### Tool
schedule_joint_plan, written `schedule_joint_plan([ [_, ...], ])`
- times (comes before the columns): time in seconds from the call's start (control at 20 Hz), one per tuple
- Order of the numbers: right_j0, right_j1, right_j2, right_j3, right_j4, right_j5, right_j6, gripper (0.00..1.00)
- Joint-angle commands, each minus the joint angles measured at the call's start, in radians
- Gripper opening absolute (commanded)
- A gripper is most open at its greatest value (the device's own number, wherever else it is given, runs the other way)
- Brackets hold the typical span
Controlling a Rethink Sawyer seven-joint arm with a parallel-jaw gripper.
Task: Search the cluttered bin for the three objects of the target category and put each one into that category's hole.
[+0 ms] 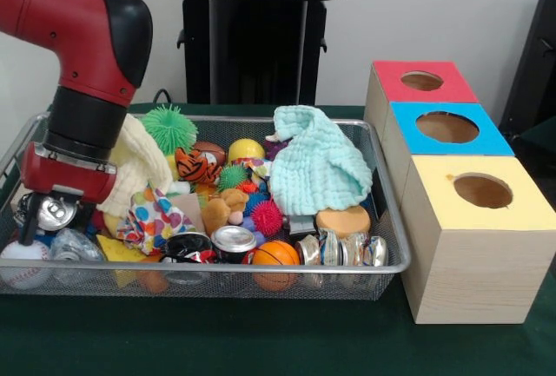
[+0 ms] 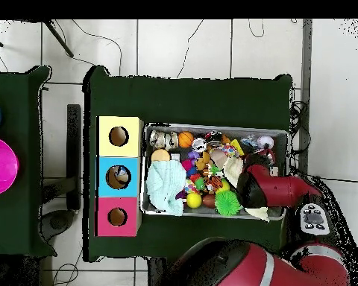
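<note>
The wire-mesh bin [image 1: 393, 220] is packed with toys, cloths and cans. My gripper [image 1: 48, 213] is down in its left end, mostly hidden under the red wrist. A silver can top [image 1: 57, 212] shows right at it. A crumpled see-through bottle [image 1: 69, 247] lies just below, beside a baseball [image 1: 22, 260]. No other bottle shows clearly. The hole [image 1: 422, 81] in the red-topped box [image 1: 434, 94] is at the far right, behind the blue and yellow boxes. In the overhead view my gripper [image 2: 260, 158] is at the bin's [image 2: 212, 126] right end and the red box's hole [image 2: 117, 217] is left of the bin.
A mint cloth [image 1: 317, 163] and a cream cloth [image 1: 139, 163] cover parts of the pile. Crushed silvery cans [image 1: 343, 250] lie at the front right of the bin, with an orange ball [image 1: 275, 254] and more cans [image 1: 233, 239]. The blue-topped box [image 1: 447, 127] and yellow-topped box [image 1: 482, 191] stand beside the bin.
</note>
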Motion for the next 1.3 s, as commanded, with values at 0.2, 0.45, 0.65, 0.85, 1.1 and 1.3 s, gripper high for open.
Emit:
schedule_joint_plan([
  [0.2,-0.039,0.035,0.31,-0.019,-0.018,0.033,0.141,1.0],
  [0.45,-0.091,-0.028,0.386,0.069,-0.009,0.093,0.134,1.0],
  [0.65,-0.135,-0.035,0.436,0.101,-0.025,0.008,0.175,1.0],
  [0.85,-0.162,-0.042,0.478,0.112,-0.065,-0.087,0.188,1.0],
  [1.1,-0.152,-0.047,0.473,0.109,-0.053,-0.138,0.189,1.0],
  [1.3,-0.165,-0.05,0.48,0.102,-0.076,-0.147,0.179,1.0],
])
